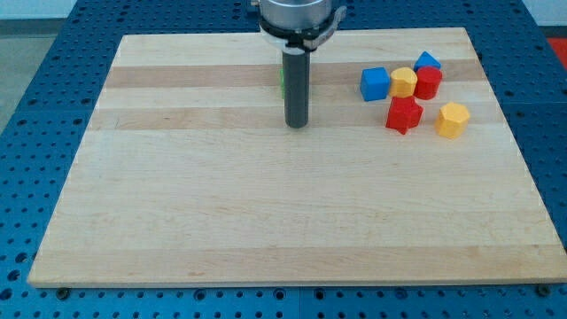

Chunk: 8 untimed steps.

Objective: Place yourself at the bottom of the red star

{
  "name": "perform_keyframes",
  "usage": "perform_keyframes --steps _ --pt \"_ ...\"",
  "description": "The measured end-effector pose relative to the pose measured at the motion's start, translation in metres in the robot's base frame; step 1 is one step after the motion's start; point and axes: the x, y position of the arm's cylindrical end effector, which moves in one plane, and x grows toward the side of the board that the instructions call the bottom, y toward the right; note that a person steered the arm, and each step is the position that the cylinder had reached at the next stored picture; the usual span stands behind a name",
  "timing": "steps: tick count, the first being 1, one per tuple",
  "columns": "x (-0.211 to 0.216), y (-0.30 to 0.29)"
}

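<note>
The red star (404, 114) lies on the wooden board at the view's upper right, below a cluster of blocks. My tip (297, 124) is at the end of the dark rod near the top centre of the board. It stands well to the view's left of the red star, roughly level with it, and touches no block. A green block (282, 80) is mostly hidden behind the rod, showing only as a thin sliver at the rod's left edge.
Above the star sit a blue cube (375, 84), a yellow block (404, 82), a red block (429, 82) and a blue block (427, 61) behind them. A yellow hexagonal block (453, 120) lies right of the star. The board (266, 221) rests on a blue perforated table.
</note>
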Motion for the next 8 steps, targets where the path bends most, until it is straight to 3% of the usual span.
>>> perform_keyframes --steps 2,4,5,8 --pt "-0.057 0.0" --pt "-0.065 0.0" --pt "-0.054 0.0" --pt "0.049 0.056"
